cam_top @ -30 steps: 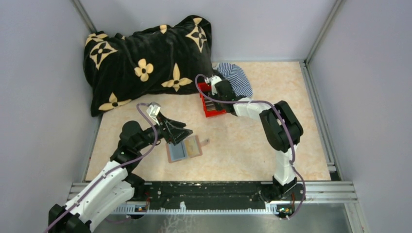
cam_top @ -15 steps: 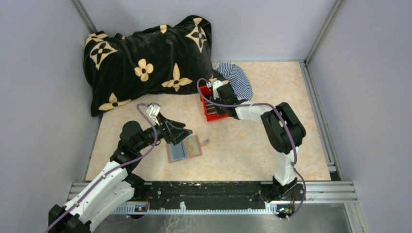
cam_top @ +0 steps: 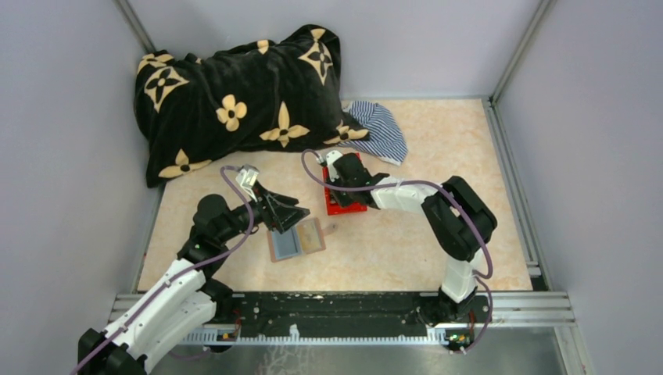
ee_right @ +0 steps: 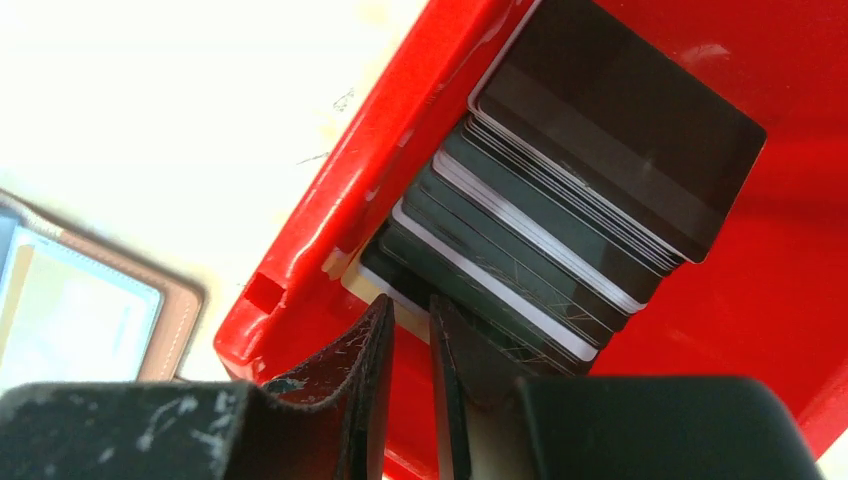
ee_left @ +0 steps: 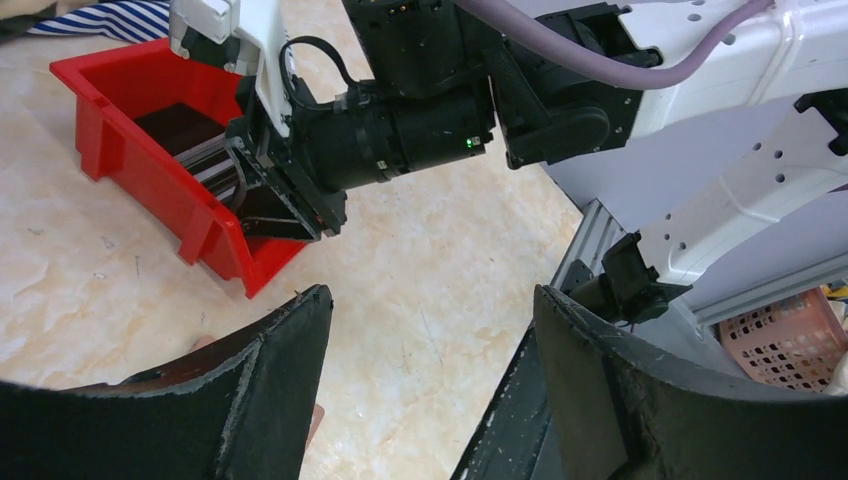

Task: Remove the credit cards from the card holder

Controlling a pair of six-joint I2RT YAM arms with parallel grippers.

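The brown card holder (cam_top: 298,240) lies open on the table, one half showing a grey-blue panel, the other a tan one. My left gripper (cam_top: 288,219) hovers at its far left edge, open wide and empty (ee_left: 430,340); only a brown sliver of the holder (ee_left: 315,425) peeks past one finger. Several dark credit cards (ee_right: 560,200) lie stacked in the red bin (ee_right: 330,210). My right gripper (ee_right: 410,320) hangs over the bin's near end (cam_top: 342,190), its jaws a narrow slit apart with nothing between them. The holder's corner (ee_right: 90,300) shows left of the bin.
A black blanket with cream flowers (cam_top: 234,94) fills the back left. A blue-striped cloth (cam_top: 381,129) lies just behind the red bin (cam_top: 335,206). A small tan scrap (cam_top: 332,228) sits right of the holder. Grey walls enclose the table on three sides.
My right gripper has moved forward, away from the striped cloth, and the red bin has slid with it. The left arm and the card holder have stayed put.
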